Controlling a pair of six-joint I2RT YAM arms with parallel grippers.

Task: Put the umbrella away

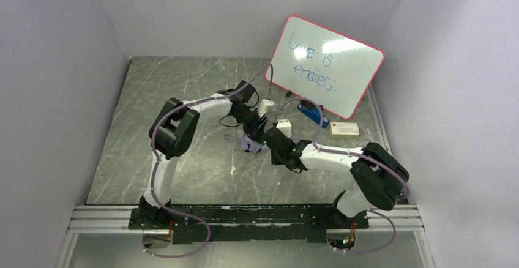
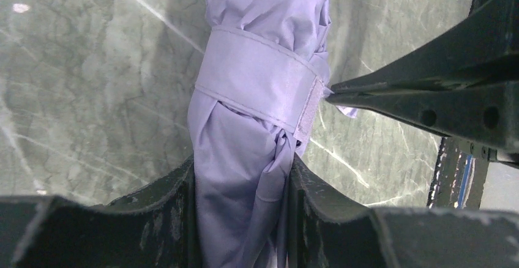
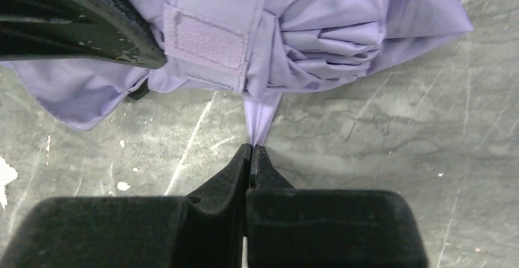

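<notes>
Umbrella [image 2: 245,158] lies bundled on grey marbled table [image 1: 171,96] between white walls [image 1: 55,96].

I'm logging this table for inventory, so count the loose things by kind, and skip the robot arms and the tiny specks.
umbrella: 1
whiteboard: 1
small pale box: 1
blue item beside the whiteboard, too small to identify: 1
Total: 4

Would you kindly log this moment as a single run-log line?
left gripper: clamped round furled umbrella | right gripper: shut, pinching its fabric beside the strap | strap: wrapped round the bundle
</notes>
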